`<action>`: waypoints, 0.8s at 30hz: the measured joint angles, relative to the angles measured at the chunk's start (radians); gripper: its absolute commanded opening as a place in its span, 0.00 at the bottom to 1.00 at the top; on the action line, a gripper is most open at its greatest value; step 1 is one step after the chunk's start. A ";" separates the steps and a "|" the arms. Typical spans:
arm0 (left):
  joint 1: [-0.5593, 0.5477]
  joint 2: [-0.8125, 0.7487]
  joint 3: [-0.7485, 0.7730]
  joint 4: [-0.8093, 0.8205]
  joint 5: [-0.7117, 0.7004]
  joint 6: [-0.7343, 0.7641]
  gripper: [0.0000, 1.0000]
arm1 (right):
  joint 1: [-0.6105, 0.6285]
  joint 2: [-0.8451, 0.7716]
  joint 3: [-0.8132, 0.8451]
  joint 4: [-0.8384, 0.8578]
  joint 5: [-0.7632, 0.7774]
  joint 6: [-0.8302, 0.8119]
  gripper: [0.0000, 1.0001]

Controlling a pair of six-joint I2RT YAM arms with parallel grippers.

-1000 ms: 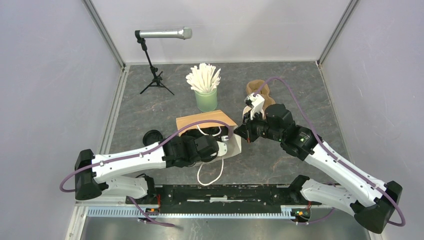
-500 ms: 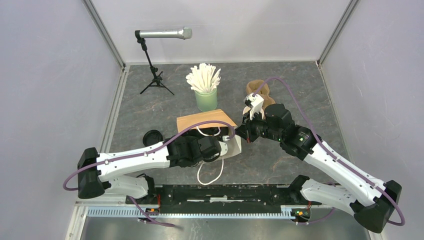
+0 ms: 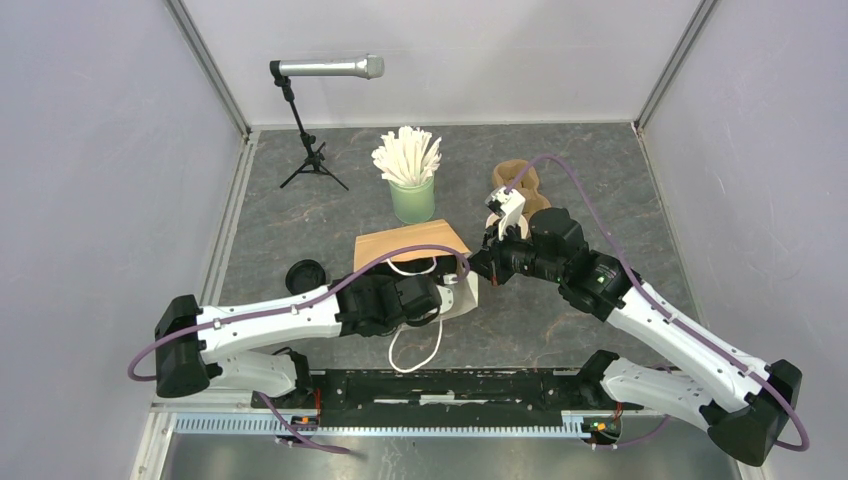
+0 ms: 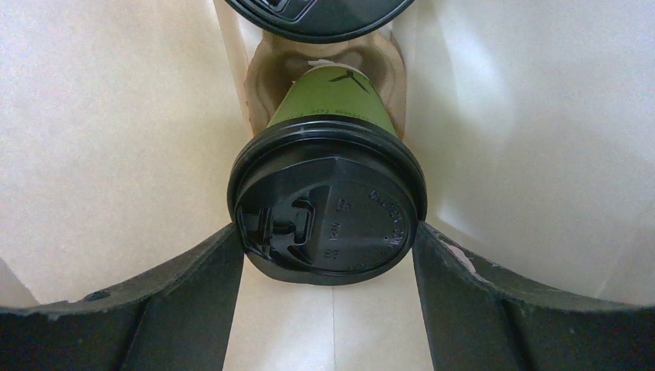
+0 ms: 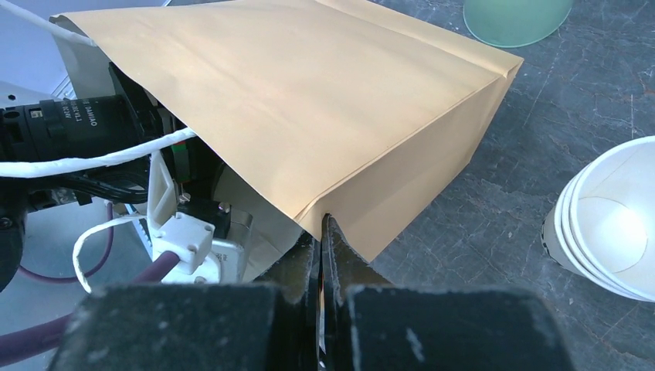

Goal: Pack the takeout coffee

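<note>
Grey tabletop (image 3: 600, 180), with the paper bag (image 3: 405, 243) tilted mid-table and both my arms at its open near end.
My right gripper (image 5: 323, 232) is clenched on the bag's lip, which I judge keeps the mouth lifted while my left gripper (image 4: 328, 239) works inside. Its fingers sit against both sides of the olive-green cup (image 4: 328, 97) at the lid, seemingly grasping it. That cup is seated in a pulp carrier (image 4: 263, 69) inside the bag, with a second black lid (image 4: 317, 15) beyond it.
</note>
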 measured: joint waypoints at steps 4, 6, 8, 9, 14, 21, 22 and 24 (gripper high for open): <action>0.005 0.006 0.000 0.001 -0.001 0.000 0.37 | 0.000 0.000 -0.001 0.002 -0.008 -0.003 0.00; 0.006 0.014 0.000 0.002 -0.004 0.000 0.38 | 0.000 0.000 -0.002 0.003 -0.014 -0.005 0.00; 0.009 0.025 0.000 0.005 -0.006 0.000 0.38 | 0.000 0.000 -0.002 0.003 -0.017 -0.006 0.00; 0.010 0.031 0.000 0.009 -0.008 0.000 0.38 | 0.000 0.000 -0.002 0.003 -0.019 -0.008 0.00; 0.014 0.047 -0.003 0.035 -0.013 0.002 0.38 | 0.000 0.000 -0.009 0.011 -0.031 -0.014 0.00; 0.016 0.062 -0.017 0.072 -0.021 0.022 0.38 | 0.000 -0.004 -0.015 0.024 -0.037 -0.016 0.00; 0.016 0.063 -0.019 0.076 -0.021 0.024 0.38 | 0.000 -0.004 -0.015 0.024 -0.038 -0.016 0.00; 0.018 0.067 -0.021 0.082 -0.022 0.027 0.38 | 0.000 -0.004 -0.015 0.024 -0.039 -0.016 0.00</action>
